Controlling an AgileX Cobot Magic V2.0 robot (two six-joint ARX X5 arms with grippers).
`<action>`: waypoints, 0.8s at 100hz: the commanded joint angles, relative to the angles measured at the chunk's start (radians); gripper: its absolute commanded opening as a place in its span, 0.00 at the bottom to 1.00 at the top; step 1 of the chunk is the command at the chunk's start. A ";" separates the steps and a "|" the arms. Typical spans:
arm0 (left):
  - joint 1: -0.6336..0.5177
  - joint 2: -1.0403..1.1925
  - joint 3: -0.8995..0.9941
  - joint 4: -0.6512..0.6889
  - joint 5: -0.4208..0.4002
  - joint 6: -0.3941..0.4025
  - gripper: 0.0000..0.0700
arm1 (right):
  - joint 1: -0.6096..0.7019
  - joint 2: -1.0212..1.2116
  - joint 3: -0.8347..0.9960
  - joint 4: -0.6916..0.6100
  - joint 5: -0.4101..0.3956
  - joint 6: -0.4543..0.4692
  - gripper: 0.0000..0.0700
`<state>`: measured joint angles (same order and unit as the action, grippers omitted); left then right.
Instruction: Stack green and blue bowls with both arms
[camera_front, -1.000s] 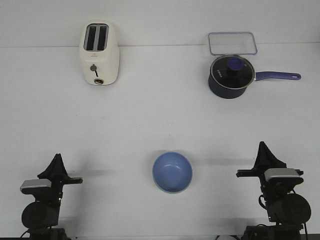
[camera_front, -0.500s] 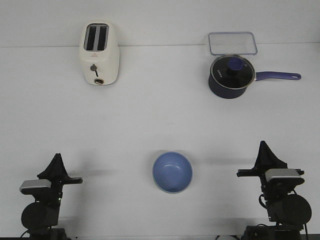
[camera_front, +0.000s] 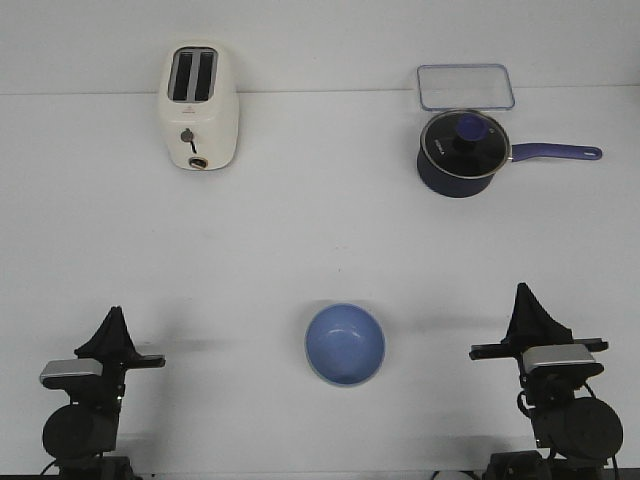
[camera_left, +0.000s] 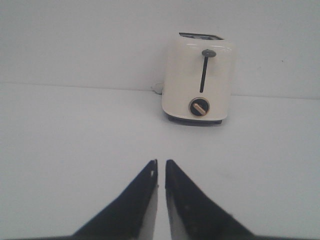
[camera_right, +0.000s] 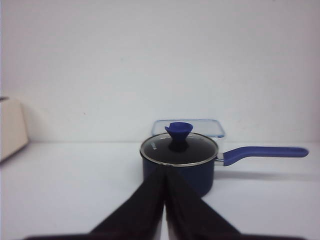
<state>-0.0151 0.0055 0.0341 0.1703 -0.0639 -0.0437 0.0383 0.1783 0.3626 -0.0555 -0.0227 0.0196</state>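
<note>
The periwinkle blue bowl (camera_front: 345, 344) sits upright on the white table near the front middle, between the two arms. No green bowl shows on its own in any view. My left gripper (camera_front: 115, 318) is at the front left, well apart from the bowl, with its jaws shut and empty; in the left wrist view (camera_left: 161, 164) the fingertips stand almost together. My right gripper (camera_front: 523, 293) is at the front right, also apart from the bowl, shut and empty; in the right wrist view (camera_right: 165, 171) its fingers meet.
A cream toaster (camera_front: 198, 107) stands at the back left and also shows in the left wrist view (camera_left: 200, 80). A dark navy saucepan with a glass lid (camera_front: 461, 152) and a clear lidded container (camera_front: 465, 86) stand at the back right. The saucepan also shows in the right wrist view (camera_right: 180, 155).
The right arm's wrist has shifted slightly down and to the left. The bowl and the left arm have not moved.
</note>
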 joint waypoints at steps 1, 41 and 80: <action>0.001 -0.001 -0.020 0.010 0.002 0.005 0.02 | 0.000 -0.011 -0.039 -0.007 -0.001 -0.132 0.00; 0.001 -0.002 -0.020 0.011 0.002 0.005 0.02 | 0.000 -0.177 -0.331 0.012 0.069 -0.336 0.00; 0.001 -0.002 -0.020 0.010 0.002 0.005 0.02 | 0.001 -0.177 -0.349 0.028 0.049 -0.333 0.00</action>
<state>-0.0154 0.0055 0.0341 0.1692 -0.0639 -0.0429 0.0383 0.0025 0.0151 -0.0399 0.0265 -0.3107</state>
